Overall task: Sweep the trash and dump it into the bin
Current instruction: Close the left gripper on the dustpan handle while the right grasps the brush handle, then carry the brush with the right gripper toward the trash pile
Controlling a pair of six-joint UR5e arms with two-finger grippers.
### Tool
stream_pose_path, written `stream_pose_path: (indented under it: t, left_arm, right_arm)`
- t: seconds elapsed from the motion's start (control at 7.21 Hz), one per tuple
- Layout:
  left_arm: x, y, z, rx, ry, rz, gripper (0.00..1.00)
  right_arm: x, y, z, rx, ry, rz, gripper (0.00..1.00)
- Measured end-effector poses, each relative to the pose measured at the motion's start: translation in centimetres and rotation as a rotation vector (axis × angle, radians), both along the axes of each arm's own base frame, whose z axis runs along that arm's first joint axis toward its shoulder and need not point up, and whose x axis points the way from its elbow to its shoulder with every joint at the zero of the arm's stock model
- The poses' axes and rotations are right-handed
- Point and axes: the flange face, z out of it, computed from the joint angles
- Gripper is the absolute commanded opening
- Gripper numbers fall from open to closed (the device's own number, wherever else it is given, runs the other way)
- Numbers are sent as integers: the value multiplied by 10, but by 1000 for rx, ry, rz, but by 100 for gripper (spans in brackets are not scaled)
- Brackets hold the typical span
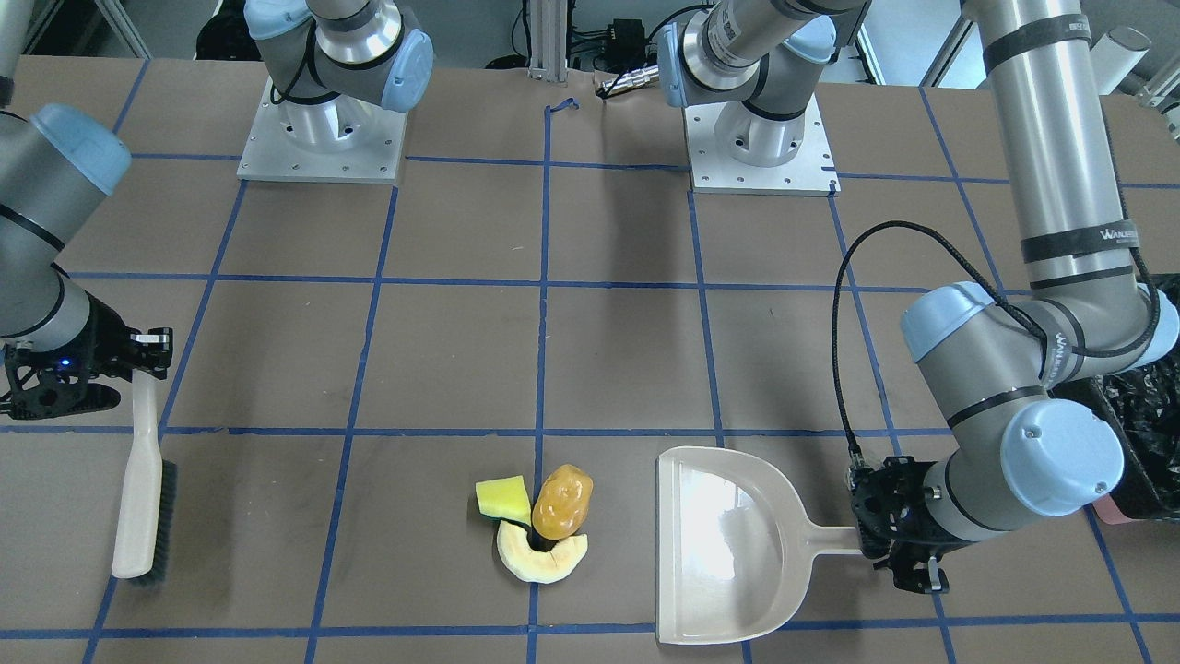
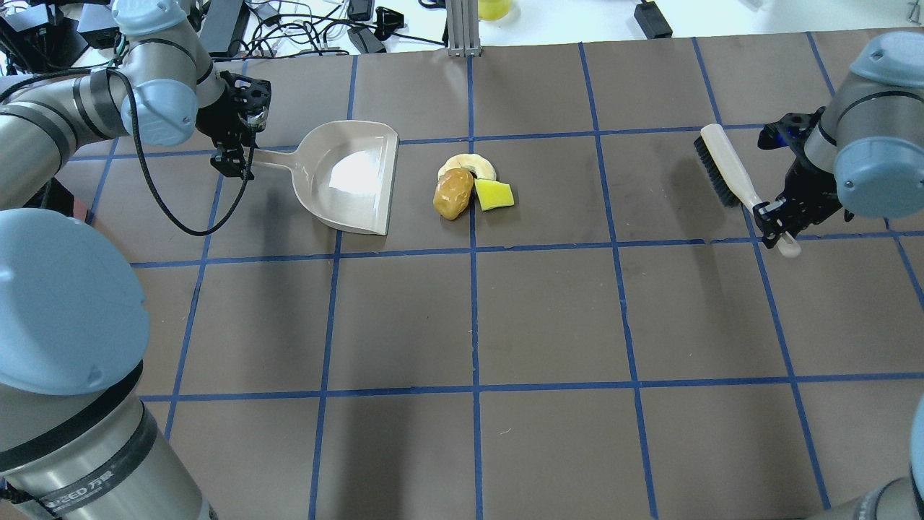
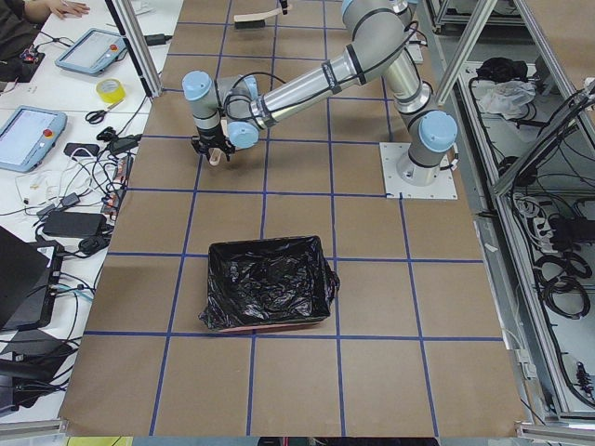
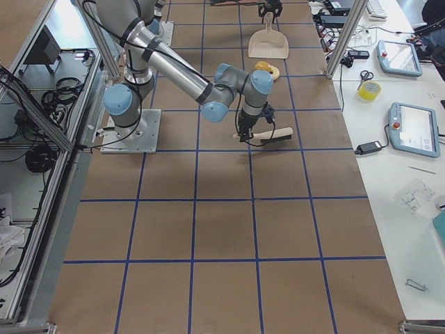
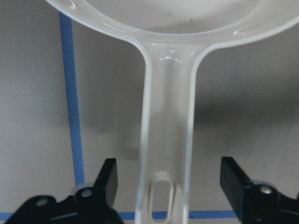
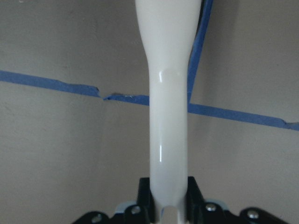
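Left pincer stands wide open astride the dustpan handle, jaws clear of it on both sides; in my judgement it should close squarely on the handle before any lift; right pincer is clamped on the brush handle. Sponge, orange lump and crescent slice lie touching on the bench, just beside the pan's mouth, well apart from the brush. Only the left side view shows the whole bin; only the wrist views settle each grip.

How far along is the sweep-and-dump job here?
Done: the right gripper is shut on the brush handle. In hand: the left gripper straddles the dustpan handle, jaws open. Left: the trash pile sits unswept on the table; none in the bin.
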Motion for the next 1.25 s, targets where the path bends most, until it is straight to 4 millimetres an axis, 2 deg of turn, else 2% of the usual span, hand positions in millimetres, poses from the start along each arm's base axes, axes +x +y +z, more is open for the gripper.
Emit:
stream_pose_path:
  t: [0.14,0.42,0.55,0.69,0.83,1.25]
  left_arm:
    - [-2,1,-1,3,-1,-1,7]
    - [-2,0,-1,3,-5,1,1]
    - [-2,-1,1,-1,-6,2,5]
    - [-2,-1,2,-2,-7,2,88]
    - [-2,-1,1,0,-7,4,95]
    - [-2,-1,-2,4,-5,8,97]
  right_arm:
    - [31,-6,7,11,27,-42,0]
    - [108,-9,16,30,64,-130,0]
    - [153,-3,16,36,85,-180,0]
    - [193,5,15,36,99,-228,0]
    - [224,13,13,36,100,-267,0]
    - [299,39,11,42,95,-374,0]
